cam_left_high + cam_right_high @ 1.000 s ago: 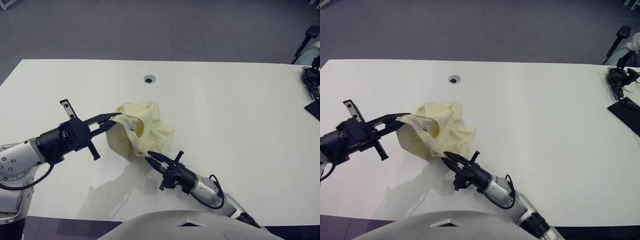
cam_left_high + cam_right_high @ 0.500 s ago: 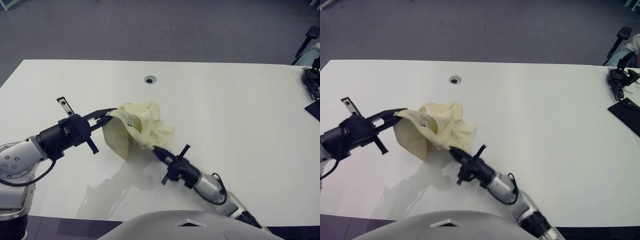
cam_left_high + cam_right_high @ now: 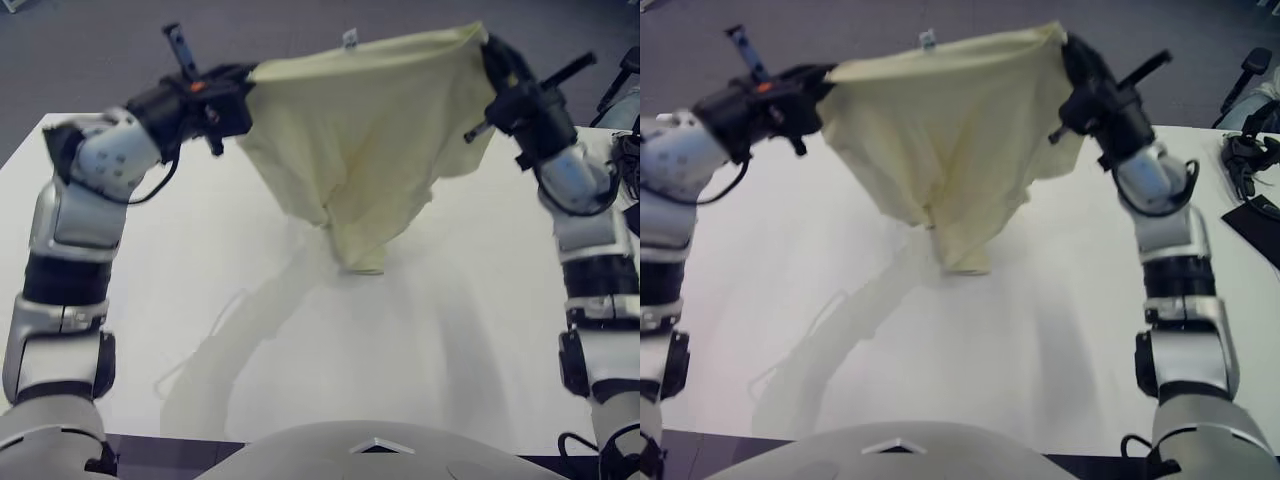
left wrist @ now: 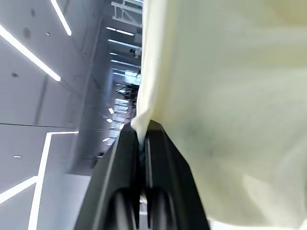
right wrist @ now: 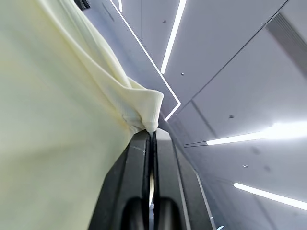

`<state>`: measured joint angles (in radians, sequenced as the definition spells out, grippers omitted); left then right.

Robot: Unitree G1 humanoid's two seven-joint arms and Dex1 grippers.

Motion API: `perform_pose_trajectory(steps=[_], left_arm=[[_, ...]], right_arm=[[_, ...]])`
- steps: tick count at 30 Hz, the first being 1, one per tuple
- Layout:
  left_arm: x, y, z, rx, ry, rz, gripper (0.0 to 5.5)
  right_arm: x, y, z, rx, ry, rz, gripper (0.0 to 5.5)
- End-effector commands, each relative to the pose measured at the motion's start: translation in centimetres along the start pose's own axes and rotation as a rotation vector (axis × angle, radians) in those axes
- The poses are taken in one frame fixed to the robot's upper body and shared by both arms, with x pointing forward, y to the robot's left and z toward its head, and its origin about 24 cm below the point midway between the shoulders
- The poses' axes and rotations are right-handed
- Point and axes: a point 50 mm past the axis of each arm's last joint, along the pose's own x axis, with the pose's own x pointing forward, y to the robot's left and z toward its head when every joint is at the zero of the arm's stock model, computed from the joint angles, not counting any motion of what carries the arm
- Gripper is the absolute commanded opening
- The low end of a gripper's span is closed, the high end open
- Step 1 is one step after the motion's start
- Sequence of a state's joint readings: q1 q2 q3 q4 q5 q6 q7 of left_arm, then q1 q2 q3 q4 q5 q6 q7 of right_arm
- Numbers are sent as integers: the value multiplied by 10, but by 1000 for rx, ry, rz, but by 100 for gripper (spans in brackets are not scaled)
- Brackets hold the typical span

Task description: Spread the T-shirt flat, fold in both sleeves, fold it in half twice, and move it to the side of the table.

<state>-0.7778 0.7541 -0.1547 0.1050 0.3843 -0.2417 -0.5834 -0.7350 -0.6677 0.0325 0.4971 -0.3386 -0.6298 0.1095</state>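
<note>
Above the table point(image 3: 480, 330), your left gripper point(image 3: 244, 86) and right gripper point(image 3: 491, 56) clamp the T-shirt point(image 3: 360, 130) tight, so lower it evenly toward six o'clock.

Soft matt cloth T-shirt point(image 3: 360, 130)

It looks like an office-style lab, with a wide white table point(image 3: 470, 330), grey floor point(image 3: 60, 50) and long ceiling light strips point(image 5: 173, 36).

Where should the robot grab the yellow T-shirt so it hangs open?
On the T-shirt, take the two ends of the top edge, coming in from the outer sides, as the left gripper and right gripper pinch it now. That edge stretches straight between them; the rest droops bunched toward the table.
</note>
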Motion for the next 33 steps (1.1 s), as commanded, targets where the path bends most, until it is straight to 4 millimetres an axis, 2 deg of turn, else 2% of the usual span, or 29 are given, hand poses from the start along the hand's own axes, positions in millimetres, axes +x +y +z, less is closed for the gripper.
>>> perform_pose_trajectory(steps=[1, 4, 7, 10, 12, 18, 21, 24, 27, 28, 30, 33], left_arm=[[38, 56, -30, 270, 213, 147, 0], [52, 87, -30, 414, 276, 231, 0], [59, 107, -22, 590, 291, 282, 0], [60, 114, -21, 702, 289, 295, 0], [59, 110, -25, 738, 278, 272, 0], [44, 59, -41, 692, 164, 117, 0], [22, 21, -37, 659, 59, 3, 0], [-8, -35, -14, 572, -104, -171, 0], [-49, -91, 28, 374, -293, -315, 0], [-61, -103, 40, 319, -333, -354, 0], [-83, -119, 63, 213, -392, -422, 0], [-105, -124, 86, 119, -409, -498, 0]], right_arm=[[24, -68, -20, -172, 105, -145, 2], [37, -96, -18, -235, 128, -215, 2], [43, -116, -16, -278, 141, -271, 2], [43, -123, -16, -296, 140, -294, 2], [40, -123, -19, -300, 144, -293, 2], [28, -91, -26, -287, 96, -180, 2], [13, -60, -25, -234, 15, -33, 2], [-24, -21, -18, -160, -66, 175, 2], [-83, 16, 7, 19, -109, 431, 2], [-99, 23, 14, 66, -98, 511, 2], [-119, 25, 26, 155, -71, 600, 2], [-134, 20, 41, 276, -47, 676, 2]])
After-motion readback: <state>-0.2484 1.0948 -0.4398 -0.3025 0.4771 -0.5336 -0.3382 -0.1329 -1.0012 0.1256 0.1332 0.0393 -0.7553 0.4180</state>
